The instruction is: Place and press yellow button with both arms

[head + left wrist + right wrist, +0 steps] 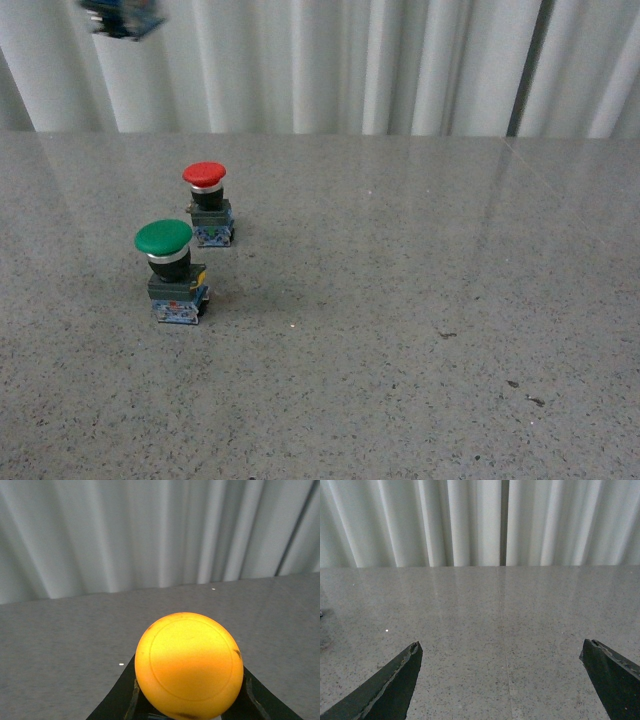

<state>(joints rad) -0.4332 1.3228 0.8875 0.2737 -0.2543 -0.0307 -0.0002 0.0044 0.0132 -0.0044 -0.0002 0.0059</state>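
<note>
In the left wrist view my left gripper (189, 702) is shut on the yellow button (189, 662). Its round yellow cap fills the space between the two black fingers (116, 700) and faces the camera, held above the grey table. Its body is hidden behind the cap. In the front view a blurred dark and blue thing (122, 18) shows at the top left edge, high above the table. In the right wrist view my right gripper (501, 650) is open and empty, its black fingertips (407, 667) wide apart over bare table.
On the speckled grey table (420, 330), left of centre, stand a green-capped button (168, 270) and behind it a red-capped button (207, 203). A white pleated curtain (380, 60) hangs behind the table's far edge.
</note>
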